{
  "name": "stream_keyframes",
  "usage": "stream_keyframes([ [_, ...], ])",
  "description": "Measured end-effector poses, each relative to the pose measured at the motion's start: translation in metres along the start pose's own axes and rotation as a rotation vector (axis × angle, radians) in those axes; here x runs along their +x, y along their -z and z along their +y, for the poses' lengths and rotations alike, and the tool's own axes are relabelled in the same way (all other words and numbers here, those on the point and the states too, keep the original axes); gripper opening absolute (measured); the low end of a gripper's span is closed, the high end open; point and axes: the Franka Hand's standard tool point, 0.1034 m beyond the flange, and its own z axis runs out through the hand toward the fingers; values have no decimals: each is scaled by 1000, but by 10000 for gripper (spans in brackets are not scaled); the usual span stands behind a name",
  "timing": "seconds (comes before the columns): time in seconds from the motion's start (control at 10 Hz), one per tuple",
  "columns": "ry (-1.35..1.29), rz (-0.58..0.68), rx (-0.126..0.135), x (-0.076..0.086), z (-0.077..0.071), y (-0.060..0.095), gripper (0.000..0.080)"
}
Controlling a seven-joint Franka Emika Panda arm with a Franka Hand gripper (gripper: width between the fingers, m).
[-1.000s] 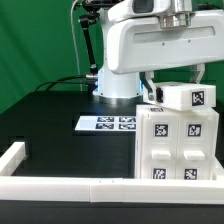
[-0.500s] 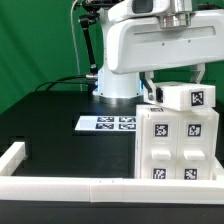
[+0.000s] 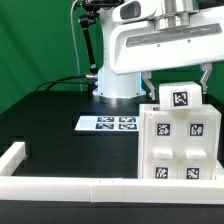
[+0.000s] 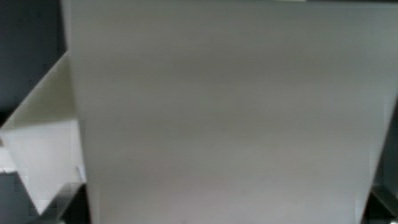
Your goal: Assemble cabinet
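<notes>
The cabinet (image 3: 178, 145) is a white box-shaped body with several tagged panels on its front, standing at the exterior view's right. A smaller white tagged block (image 3: 180, 98) sits on its top. My gripper (image 3: 178, 83) comes down from above, with a grey finger on each side of this block, shut on it. In the wrist view a plain white surface of the block (image 4: 231, 110) fills nearly the whole picture and the fingertips show at the bottom corners.
The marker board (image 3: 108, 123) lies flat on the black table behind the cabinet's left side. A long low white border rail (image 3: 70, 187) runs along the front edge and turns up at the left. The arm's white base (image 3: 118, 80) stands behind.
The gripper hand has turned. The top block has turned with it, its tag now facing more squarely forward.
</notes>
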Motion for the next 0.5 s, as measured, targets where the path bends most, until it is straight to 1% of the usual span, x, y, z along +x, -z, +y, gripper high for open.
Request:
stream_keyframes([
  [0.2, -208, 19, 15, 0, -3, 0, 557],
  [0.3, -269, 24, 21, 1, -4, 0, 557],
  [0.4, -275, 24, 21, 1, -4, 0, 557],
  [0.5, -366, 21, 28, 1, -4, 0, 557],
])
